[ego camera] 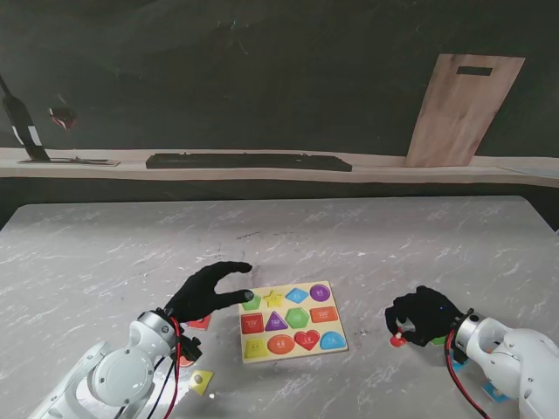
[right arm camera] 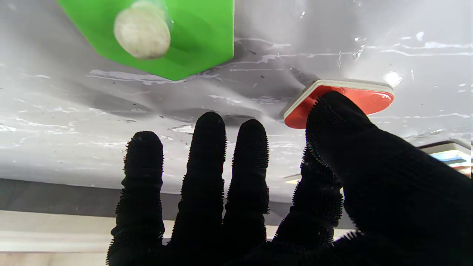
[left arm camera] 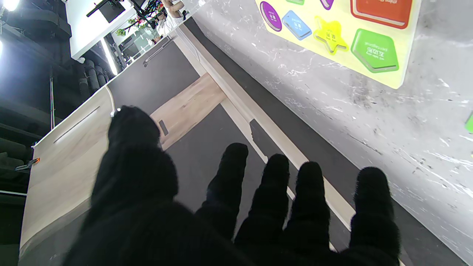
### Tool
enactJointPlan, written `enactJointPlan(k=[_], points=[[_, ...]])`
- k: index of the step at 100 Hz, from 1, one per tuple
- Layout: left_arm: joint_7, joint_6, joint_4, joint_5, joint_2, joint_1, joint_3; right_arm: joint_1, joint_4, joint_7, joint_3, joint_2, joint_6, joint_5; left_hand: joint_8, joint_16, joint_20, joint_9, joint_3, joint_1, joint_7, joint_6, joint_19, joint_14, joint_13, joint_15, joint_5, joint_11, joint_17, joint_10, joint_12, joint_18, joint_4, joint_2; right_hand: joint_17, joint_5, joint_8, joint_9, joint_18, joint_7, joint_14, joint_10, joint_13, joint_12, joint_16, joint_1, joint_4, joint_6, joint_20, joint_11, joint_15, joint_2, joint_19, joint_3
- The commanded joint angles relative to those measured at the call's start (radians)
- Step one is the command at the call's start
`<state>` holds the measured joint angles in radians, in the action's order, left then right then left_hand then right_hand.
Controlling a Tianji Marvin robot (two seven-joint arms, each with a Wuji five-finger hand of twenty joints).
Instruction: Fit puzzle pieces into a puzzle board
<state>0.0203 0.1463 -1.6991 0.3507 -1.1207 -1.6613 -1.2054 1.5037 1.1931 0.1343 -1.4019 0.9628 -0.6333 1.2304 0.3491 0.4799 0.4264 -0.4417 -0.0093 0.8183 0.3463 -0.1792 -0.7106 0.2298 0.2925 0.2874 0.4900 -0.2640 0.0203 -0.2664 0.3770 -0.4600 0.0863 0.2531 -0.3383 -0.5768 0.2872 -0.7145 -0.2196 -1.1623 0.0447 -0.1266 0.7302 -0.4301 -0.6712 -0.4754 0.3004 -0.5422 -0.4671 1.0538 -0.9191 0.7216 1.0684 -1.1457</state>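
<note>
Puzzle board: the yellow puzzle board (ego camera: pixel 335 342) lies flat on the table (ego camera: pixel 367 244), near the robot and between the two hands.
Seated pieces: all the visible recesses look empty, in three rows; the left wrist view shows a green pentagon (left arm camera: pixel 374 51), a yellow star (left arm camera: pixel 330 35), a blue diamond and a purple circle printed in the far row.
Loose pieces, right: a green piece with a pale knob (right arm camera: pixel 168 35) lies on the table beside the right hand; blue bits show nearer the robot under that arm.
Loose pieces, left: a yellow piece (ego camera: pixel 201 381) and a red one (ego camera: pixel 199 323) lie by the left wrist.
Right hand: the right hand (ego camera: pixel 421 315) is lowered over the table, fingers spread, thumb and forefinger pinching the red piece by its knob.
Left hand: the left hand (ego camera: pixel 208 291) hovers released at the board's left edge, fingertips near the pentagon, empty.
Progress: judged barely begun, since the board appears empty; whether the loose pieces belong to this board cannot be told.
</note>
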Motion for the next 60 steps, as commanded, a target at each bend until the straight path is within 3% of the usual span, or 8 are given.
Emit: enactJointPlan(k=[1,21,60], points=[[0.001,-0.002,-0.003,-0.004,0.001,-0.002,0.001,0.011,-0.006,-0.024,0.007,-0.001,0.001,0.0,0.006,-0.003,0.016,0.018,-0.014,0.011,-0.019,0.031,0.014,-0.029,-0.029,-0.024,0.01,0.017,-0.015,0.021,0.004,0.127,-0.028,-0.014,0.011,-0.087,0.004,-0.027,0.018,-0.062,0.024,-0.033,0.025,0.004,0.006,-0.037,-0.004,-0.013,-0.013,0.031,0.003,-0.028,0.022,-0.002],[-0.005,-0.004,-0.004,-0.001,0.0,-0.003,0.0,0.015,0.003,-0.036,0.001,0.008,-0.014,-0.038,0.006,-0.004,0.017,0.018,-0.012,0.016,-0.02,0.031,0.016,-0.028,-0.029,-0.024,0.011,0.018,-0.016,0.021,0.004,0.126,-0.028,-0.016,0.033,-0.101,0.032,-0.057,0.011,-0.077,0.019,-0.036,0.013,0.004,-0.007,-0.011,-0.046,0.035,-0.014,0.043,-0.014,0.036,0.016,-0.092],[-0.015,0.002,-0.008,0.001,-0.002,-0.01,-0.008,0.02,0.033,-0.021,0.016,0.03,0.013,-0.104,0.008,-0.003,0.019,0.016,-0.015,0.011,-0.018,0.035,0.018,-0.03,-0.028,-0.024,0.016,0.017,-0.016,0.023,0.004,0.126,-0.027,-0.02,0.079,-0.13,0.033,-0.101,-0.017,-0.1,-0.004,-0.002,0.011,-0.025,-0.075,0.003,-0.074,0.109,-0.031,0.121,-0.14,0.106,0.03,-0.168]])
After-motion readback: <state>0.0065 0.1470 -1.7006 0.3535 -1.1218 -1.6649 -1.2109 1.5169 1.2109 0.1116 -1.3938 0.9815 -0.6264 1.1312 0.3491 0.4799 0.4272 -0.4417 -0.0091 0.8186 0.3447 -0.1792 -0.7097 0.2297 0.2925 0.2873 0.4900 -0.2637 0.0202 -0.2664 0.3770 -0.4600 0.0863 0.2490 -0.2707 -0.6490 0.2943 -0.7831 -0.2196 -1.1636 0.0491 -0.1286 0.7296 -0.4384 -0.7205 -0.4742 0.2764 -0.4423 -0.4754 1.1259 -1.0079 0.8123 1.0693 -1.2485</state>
